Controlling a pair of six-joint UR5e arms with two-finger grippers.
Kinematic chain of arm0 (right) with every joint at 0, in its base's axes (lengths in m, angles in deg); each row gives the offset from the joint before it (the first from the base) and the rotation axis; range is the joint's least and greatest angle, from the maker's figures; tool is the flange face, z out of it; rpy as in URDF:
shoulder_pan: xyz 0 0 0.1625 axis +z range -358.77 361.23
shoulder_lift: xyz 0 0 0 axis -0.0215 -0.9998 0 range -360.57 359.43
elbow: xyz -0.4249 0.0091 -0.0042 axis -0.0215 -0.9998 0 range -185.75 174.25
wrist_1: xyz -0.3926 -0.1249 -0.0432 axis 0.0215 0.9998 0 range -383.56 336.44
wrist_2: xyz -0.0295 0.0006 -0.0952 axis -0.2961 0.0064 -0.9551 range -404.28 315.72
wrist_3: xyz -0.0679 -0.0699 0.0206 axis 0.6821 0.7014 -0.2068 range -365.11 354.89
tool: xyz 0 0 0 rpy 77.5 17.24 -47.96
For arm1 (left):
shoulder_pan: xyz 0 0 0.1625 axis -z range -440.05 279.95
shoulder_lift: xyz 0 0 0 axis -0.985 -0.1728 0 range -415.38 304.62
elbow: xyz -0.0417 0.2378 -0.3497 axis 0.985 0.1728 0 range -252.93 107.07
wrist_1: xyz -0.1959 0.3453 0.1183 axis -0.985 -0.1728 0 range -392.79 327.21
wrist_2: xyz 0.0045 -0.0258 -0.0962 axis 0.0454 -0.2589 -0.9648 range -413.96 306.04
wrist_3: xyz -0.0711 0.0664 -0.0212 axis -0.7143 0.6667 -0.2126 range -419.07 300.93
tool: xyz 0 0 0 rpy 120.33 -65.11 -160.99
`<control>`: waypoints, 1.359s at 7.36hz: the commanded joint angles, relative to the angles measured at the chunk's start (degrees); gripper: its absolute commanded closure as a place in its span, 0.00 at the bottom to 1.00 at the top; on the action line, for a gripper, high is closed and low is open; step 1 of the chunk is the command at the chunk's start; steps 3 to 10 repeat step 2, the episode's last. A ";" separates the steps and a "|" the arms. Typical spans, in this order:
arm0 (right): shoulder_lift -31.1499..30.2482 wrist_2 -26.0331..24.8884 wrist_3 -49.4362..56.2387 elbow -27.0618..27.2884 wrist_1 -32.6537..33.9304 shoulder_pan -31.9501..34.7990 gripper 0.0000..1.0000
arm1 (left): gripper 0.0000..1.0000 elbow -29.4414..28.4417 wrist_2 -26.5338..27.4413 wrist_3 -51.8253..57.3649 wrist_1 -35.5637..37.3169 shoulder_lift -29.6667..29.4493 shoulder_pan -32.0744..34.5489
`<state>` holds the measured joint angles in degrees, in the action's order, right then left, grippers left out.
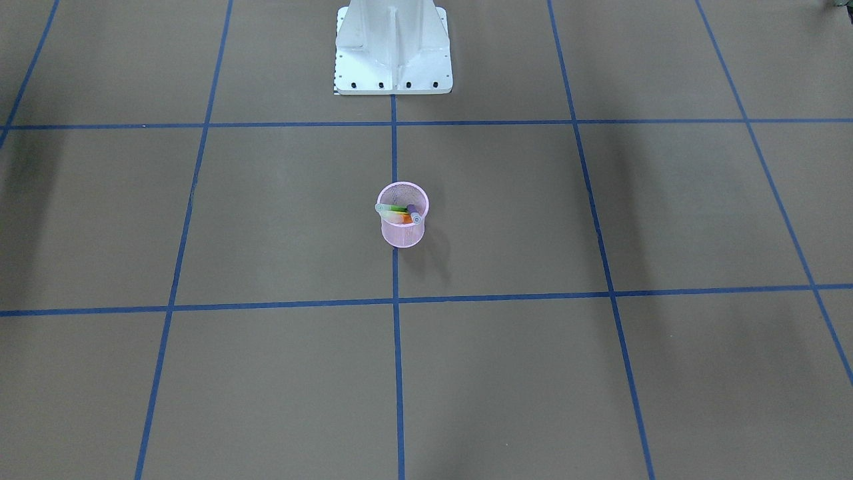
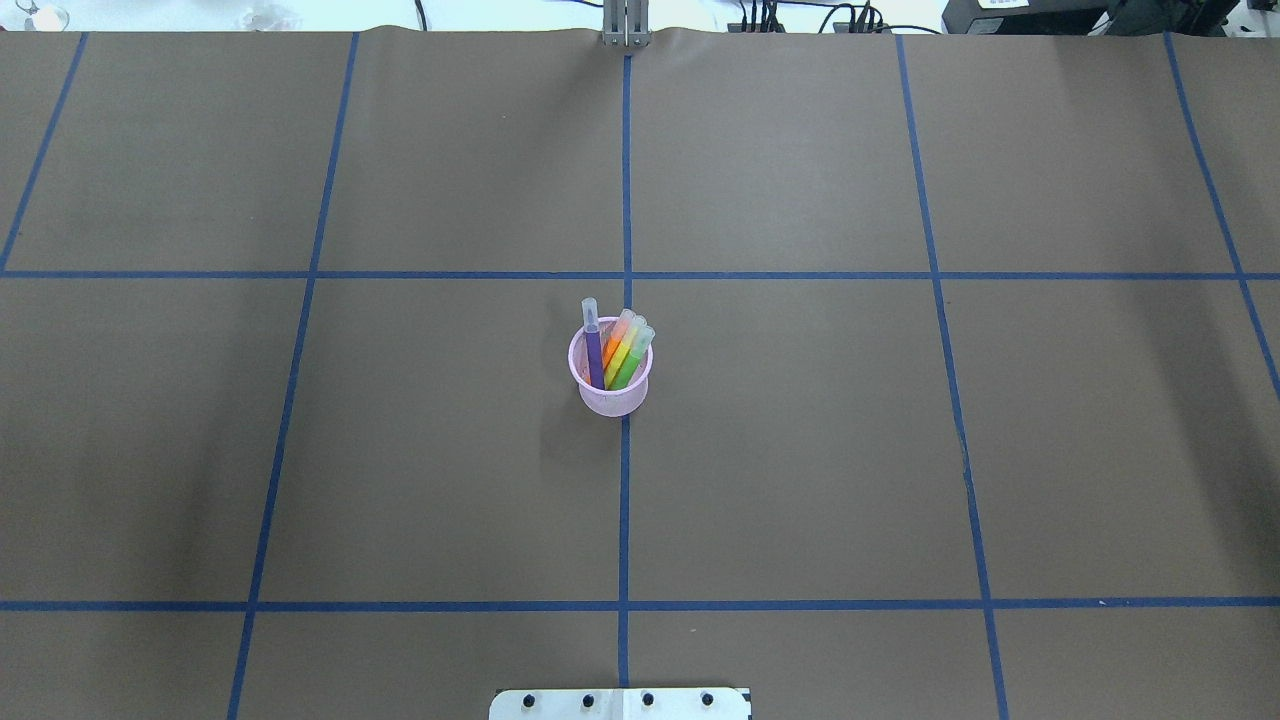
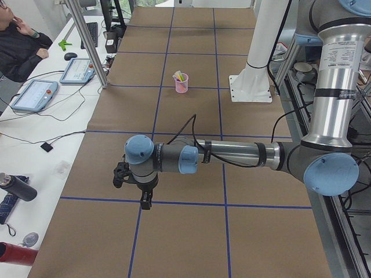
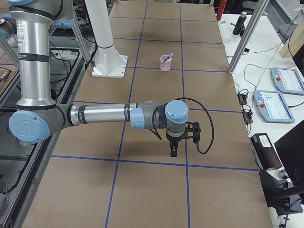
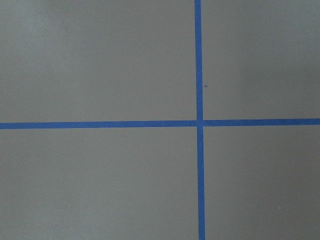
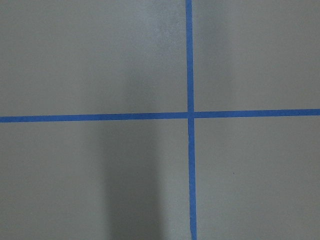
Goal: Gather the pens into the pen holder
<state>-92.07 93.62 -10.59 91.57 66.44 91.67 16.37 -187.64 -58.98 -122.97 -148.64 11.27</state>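
Closest to the overhead camera lies the white bolted base plate (image 2: 620, 704) of the robot, at the near edge of the brown paper-covered surface (image 2: 300, 450), which blue tape lines (image 2: 624, 500) divide into squares. At the middle of that surface, on the centre tape line, stands the small round pink wire-mesh pen holder (image 2: 610, 396), upright, and the pens are inside it. From left to right there is the slim purple pen (image 2: 594, 352) standing almost straight, then the orange pen (image 2: 615, 345) and the green pen (image 2: 631, 366), both leaning towards the right rim. All have their pale translucent caps up above the rim. A yellowish streak between the orange and the green may be one more barrel, but that cannot be told. No pen lies loose on the surface in any view, so the collecting looks finished, with nothing left but perhaps parking the arms. The left claw (image 3: 144, 202) hangs pointing down over a tape line, well apart from the holder, and no pen shows at it. Its wrist camera sees only bare surface and a tape crossing, so whether its fingers are apart or together cannot be told. The right claw (image 4: 174, 151) hangs in the same manner at the other end, also well apart from the holder and with no pen seen, and its opening likewise cannot be told.
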 commanded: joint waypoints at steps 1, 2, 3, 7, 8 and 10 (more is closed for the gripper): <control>0.00 0.00 0.03 0.14 0.00 0.00 0.00 | 0.00 -0.09 -0.01 0.00 0.00 -0.07 0.00; 0.00 0.00 0.03 0.14 0.00 0.00 0.00 | 0.00 -0.09 -0.01 0.00 -0.09 -0.07 0.00; 0.00 0.00 0.03 0.14 0.00 0.00 0.00 | 0.00 -0.09 -0.01 0.00 -0.09 -0.07 0.00; 0.00 0.00 0.03 0.14 0.00 0.00 0.00 | 0.00 -0.09 -0.01 0.00 -0.09 -0.07 0.00; 0.00 0.00 0.03 0.14 0.00 0.00 0.00 | 0.00 -0.09 -0.01 0.00 -0.09 -0.07 0.00; 0.00 0.00 0.03 0.14 0.00 0.00 0.00 | 0.00 -0.09 -0.01 0.00 -0.09 -0.07 0.00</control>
